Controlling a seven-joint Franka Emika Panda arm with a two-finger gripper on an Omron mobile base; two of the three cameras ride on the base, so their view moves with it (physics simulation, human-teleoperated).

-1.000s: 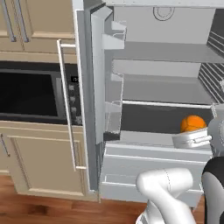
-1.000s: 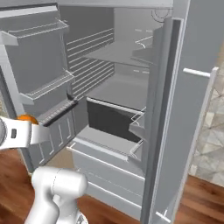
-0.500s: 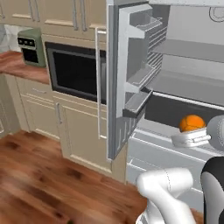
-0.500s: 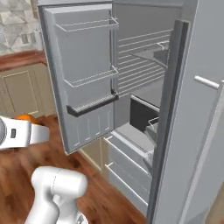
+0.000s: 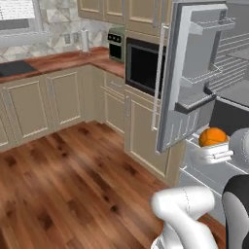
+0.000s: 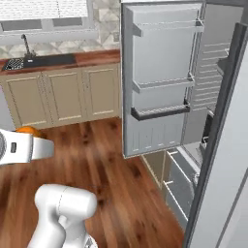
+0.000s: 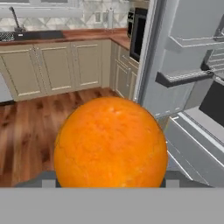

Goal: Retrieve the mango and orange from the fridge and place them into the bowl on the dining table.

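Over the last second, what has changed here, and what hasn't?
The base has turned left, away from the fridge, so the whole view swung: the fridge interior slid off to the right, and the floor, cabinets and sink came into sight. The things themselves did not move. The gripper still holds the orange, and the fridge door stays open.

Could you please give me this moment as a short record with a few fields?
held item: orange, sitting in the tool
tool: shut on the orange
fridge: left door swung wide open, door shelves bare
mango: not visible
floor: reddish wood planks
nearby: black-fronted microwave built into beige cabinets, sink in the wood worktop under a window
task stage: orange out of the fridge, not yet at a bowl
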